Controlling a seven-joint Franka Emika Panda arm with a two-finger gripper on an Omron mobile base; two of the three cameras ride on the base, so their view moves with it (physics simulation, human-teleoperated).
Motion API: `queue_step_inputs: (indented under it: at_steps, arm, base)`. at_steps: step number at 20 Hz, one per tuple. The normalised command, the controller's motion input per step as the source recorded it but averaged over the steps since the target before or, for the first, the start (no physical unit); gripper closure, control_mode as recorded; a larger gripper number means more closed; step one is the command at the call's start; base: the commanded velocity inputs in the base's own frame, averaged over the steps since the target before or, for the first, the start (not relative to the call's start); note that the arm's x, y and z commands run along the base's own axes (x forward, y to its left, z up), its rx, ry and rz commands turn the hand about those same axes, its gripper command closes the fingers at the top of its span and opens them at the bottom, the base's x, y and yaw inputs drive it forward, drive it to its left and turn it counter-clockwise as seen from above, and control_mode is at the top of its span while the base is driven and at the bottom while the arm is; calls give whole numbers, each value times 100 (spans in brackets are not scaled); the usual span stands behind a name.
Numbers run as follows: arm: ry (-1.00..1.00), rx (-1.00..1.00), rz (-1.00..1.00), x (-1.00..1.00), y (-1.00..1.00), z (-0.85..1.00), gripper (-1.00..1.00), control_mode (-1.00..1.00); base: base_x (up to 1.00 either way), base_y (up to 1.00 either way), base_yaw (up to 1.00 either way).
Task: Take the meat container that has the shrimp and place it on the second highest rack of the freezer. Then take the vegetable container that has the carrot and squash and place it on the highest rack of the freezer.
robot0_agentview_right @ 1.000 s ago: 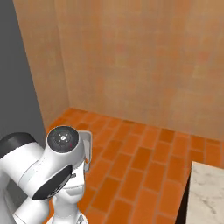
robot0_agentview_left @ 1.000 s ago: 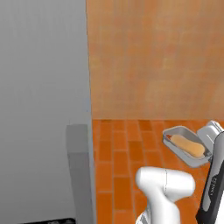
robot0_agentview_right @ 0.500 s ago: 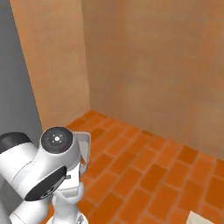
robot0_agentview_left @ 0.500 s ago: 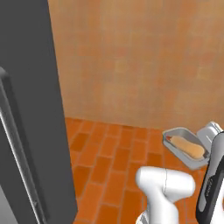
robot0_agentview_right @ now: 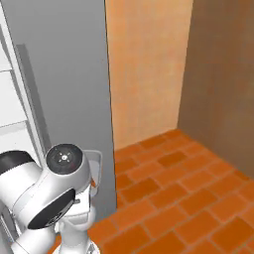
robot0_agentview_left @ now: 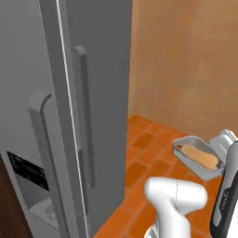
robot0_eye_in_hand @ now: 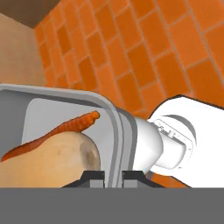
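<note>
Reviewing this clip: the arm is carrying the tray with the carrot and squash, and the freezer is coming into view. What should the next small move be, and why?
Probably keep bringing the base round toward the freezer's open side. The gripper is shut on the vegetable container's rim, with carrot and squash inside, held beside the arm over the floor. The white shelves show at the far left of the right base view, not yet faced.

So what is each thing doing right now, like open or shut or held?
freezer: grey doors face the left base view; white shelves show at the left edge of the right base view, so one side looks open.
vegetable container: held up off the floor, upright, not yet in the freezer.
carrot: lying in the container beside the squash.
squash: lying in the container.
gripper: shut on the container's rim.
</note>
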Motion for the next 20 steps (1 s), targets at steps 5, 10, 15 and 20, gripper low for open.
queue_step_inputs:
  at_steps: [5, 10, 15, 20]
  arm:
    - [0, 0, 0, 0, 0, 0, 100, 100]
    - [0, 0, 0, 0, 0, 0, 100, 100]
    - [0, 0, 0, 0, 0, 0, 100, 100]
    - [0, 0, 0, 0, 0, 0, 100, 100]
  base:
    - [0, -36, 84]
    - [0, -24, 89]
    - [13, -53, 76]
    - [60, -77, 51]
